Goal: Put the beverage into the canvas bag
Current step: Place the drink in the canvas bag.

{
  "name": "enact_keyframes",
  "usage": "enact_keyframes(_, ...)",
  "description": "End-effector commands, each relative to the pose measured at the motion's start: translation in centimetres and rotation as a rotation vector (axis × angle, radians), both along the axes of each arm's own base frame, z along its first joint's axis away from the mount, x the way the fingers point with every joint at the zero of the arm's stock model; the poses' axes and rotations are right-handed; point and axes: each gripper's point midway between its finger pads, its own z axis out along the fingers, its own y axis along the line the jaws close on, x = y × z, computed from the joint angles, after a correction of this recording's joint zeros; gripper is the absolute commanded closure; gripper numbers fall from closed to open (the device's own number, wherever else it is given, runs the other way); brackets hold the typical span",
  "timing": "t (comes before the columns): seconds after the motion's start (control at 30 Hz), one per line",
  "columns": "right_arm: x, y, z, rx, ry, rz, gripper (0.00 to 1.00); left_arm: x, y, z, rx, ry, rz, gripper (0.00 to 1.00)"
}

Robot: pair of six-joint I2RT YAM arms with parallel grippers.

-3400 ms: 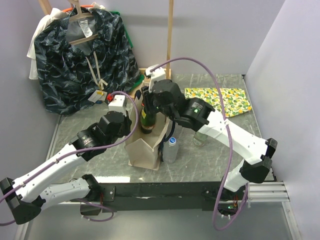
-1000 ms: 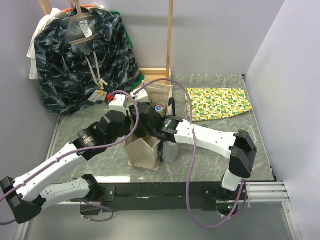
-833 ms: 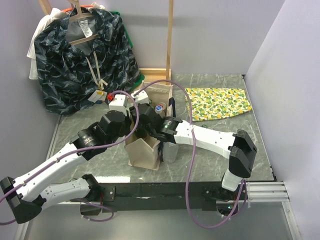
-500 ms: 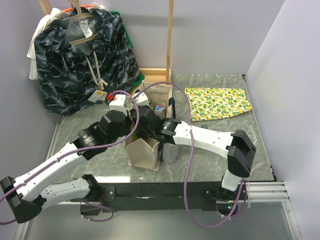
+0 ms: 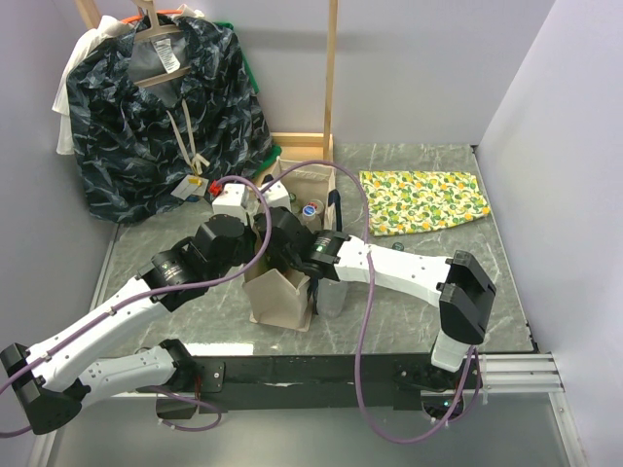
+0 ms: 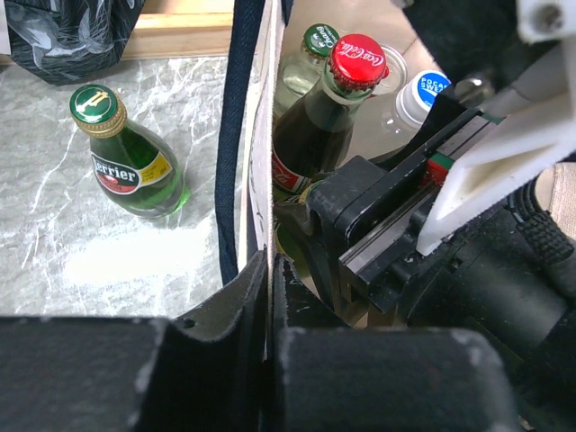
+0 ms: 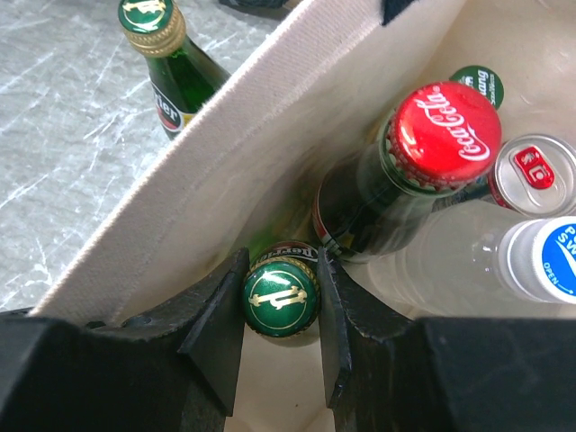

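Observation:
The beige canvas bag [image 5: 280,298] stands mid-table with black straps. My right gripper [image 7: 281,290] is down inside it, shut on the green cap of a Perrier bottle [image 7: 281,299] that stands against the bag's near wall [image 7: 225,162]. Next to it in the bag are a Coca-Cola bottle [image 7: 447,126], a silver can [image 7: 529,171], a blue-capped clear bottle [image 7: 562,256] and a green-capped bottle [image 7: 477,85]. My left gripper [image 6: 270,263] is shut on the bag's rim [image 6: 263,180] and holds the wall upright. In the top view the right gripper [image 5: 292,259] is mostly hidden in the bag.
A second green Perrier bottle [image 6: 126,166] stands on the marble table outside the bag's left wall. A clear bottle [image 5: 333,295] stands by the bag's right side. A lemon-print cloth [image 5: 423,199] lies back right. A dark patterned garment [image 5: 165,117] hangs back left beside a wooden post [image 5: 331,68].
The right gripper has carried the green bottle from above the bag's mouth down into the bag, and it sank a little more in the last second. The left gripper has kept its hold.

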Motion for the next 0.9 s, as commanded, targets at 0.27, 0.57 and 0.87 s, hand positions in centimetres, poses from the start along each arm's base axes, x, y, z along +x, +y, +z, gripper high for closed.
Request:
enact_keyframes(0.27, 1.3, 1.2, 4.5, 0.134, -0.065, -0.066, 0.98, 0.1, 0.4, 1.9, -0.025, -0.04, 0.011, 0.87)
enact_keyframes(0.57, 1.3, 1.4, 3.9, 0.121, -0.05, -0.071, 1.0, 0.0, 0.5, 1.7, -0.022, -0.036, 0.015, 0.86)
enact_keyframes(0.87, 1.2, 1.1, 4.0, 0.129, -0.049, -0.079, 0.73, 0.0, 0.5, 1.7, -0.023, -0.037, 0.017, 0.83)
